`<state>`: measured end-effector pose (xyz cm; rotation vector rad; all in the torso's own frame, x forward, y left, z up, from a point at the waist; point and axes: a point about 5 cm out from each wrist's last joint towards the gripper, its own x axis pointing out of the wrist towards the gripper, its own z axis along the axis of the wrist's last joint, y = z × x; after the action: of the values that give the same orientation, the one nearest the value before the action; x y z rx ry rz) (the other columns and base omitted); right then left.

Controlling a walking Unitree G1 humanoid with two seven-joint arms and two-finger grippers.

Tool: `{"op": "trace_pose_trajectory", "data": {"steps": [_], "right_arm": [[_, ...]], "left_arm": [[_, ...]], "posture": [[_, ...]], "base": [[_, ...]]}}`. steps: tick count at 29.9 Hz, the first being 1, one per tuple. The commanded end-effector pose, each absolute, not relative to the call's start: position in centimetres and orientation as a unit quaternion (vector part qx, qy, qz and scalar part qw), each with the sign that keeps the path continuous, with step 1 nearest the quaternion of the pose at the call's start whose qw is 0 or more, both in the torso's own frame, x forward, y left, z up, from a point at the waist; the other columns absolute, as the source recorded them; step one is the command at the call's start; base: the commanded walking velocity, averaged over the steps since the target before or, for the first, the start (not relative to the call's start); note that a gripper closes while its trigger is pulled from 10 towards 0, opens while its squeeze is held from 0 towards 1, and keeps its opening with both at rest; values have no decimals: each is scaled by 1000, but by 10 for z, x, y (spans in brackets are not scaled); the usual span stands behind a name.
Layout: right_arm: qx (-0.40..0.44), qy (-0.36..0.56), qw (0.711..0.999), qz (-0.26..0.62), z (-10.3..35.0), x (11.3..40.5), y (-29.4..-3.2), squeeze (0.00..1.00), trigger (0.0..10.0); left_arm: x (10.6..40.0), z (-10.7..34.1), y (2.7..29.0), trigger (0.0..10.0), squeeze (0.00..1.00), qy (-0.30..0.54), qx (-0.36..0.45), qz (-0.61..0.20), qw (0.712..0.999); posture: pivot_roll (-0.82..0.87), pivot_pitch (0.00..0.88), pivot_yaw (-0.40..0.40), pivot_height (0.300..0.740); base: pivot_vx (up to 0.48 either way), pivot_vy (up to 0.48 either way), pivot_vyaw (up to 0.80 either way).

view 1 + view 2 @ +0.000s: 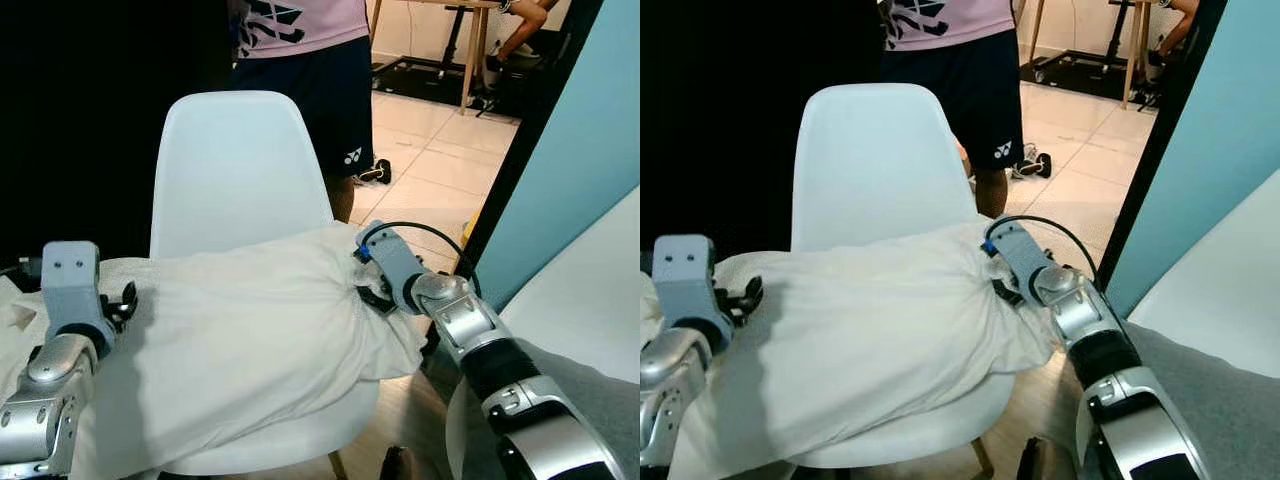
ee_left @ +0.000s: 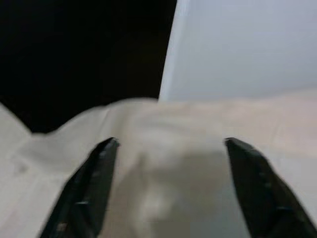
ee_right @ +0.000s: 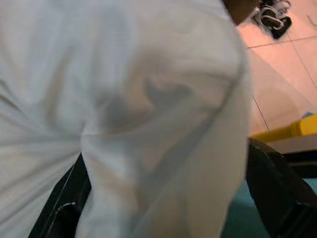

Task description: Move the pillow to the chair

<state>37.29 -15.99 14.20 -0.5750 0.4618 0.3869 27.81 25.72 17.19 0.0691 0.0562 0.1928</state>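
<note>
White pillow (image 1: 230, 340) lies on the white chair (image 1: 235, 160) seat. Right claw (image 1: 375, 290) pinches its corner; left claw (image 2: 166, 183) is spread wide. Next, I think: let go

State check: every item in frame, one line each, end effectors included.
White fabric pillow: lying across the chair seat, bunched at one end.
White plastic shell chair: upright, seat covered by the pillow.
Left end effector: open, fingers either side of the pillow's fabric.
Right end effector: fingers around a gathered fold of the pillow.
Person in dark shorts: standing behind the chair.
</note>
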Motion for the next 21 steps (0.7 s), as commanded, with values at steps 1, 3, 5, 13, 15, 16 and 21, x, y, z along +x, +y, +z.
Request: {"op": "trace_pose_trajectory", "data": {"steps": [1,3,5,13,15,16,21], "right_arm": [[-281,217,920,167,147,375,-168,1000,10000],[-244,187,936,170,156,378,-163,706,10000],[-193,153,953,178,166,381,-155,0,10000],[88,24,945,315,179,359,-109,0,10000],[97,20,937,335,169,348,-104,0,10000],[97,20,937,335,169,348,-104,0,10000],[4,62,952,300,144,342,-121,0,10000]], "left_arm": [[280,181,251,10000,1000,2,32,82,996],[282,197,239,10000,1000,-45,15,46,998],[283,211,226,10000,1000,-83,7,21,996],[279,184,184,10000,0,-64,30,34,997],[273,168,179,10000,0,-46,37,37,998],[273,168,179,10000,0,-46,37,37,998],[264,153,176,10000,0,-29,44,29,998]], "posture": [[119,0,-34,303],[115,0,-30,303],[118,0,-28,303],[115,0,-24,318],[114,0,-25,328],[114,0,-25,328],[115,0,-29,352]], "base": [[0,0,0],[0,0,0],[0,0,0],[0,0,0],[0,0,0],[0,0,0],[0,0,0]]}}
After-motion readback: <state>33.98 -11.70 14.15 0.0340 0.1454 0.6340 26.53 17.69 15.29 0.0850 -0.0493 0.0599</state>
